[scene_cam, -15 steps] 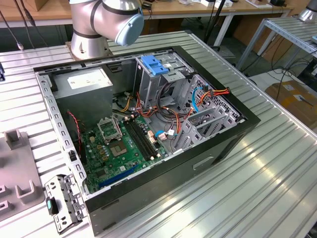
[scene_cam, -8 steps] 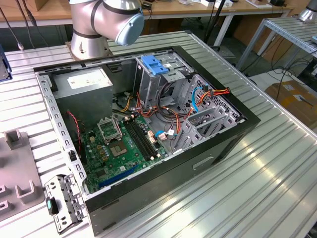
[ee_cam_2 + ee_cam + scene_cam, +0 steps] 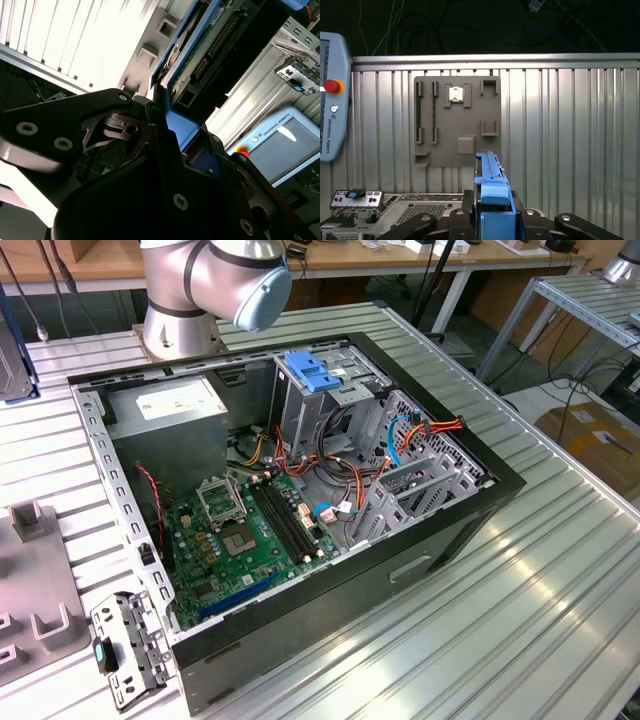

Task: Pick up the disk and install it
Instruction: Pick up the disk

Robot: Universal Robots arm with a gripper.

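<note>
Shiny ribbed metal table (image 3: 560, 620); matt grey plastic plate (image 3: 457, 125).

Showing green across the motherboard (image 3: 245, 530), blue on the drive-bay latch (image 3: 315, 372), ribbed silver over the table (image 3: 520, 620); pairing green board with blue edging on the disk (image 3: 202, 52) in the second wrist view; glowing red on the pendant button (image 3: 332, 86).

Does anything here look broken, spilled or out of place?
Nothing looks damaged or spilled. The computer case lies open with loose cables inside, and a small metal bracket lies on the table beside it. In the first wrist view, the gripper holds the disk edge-on in its blue frame.
</note>
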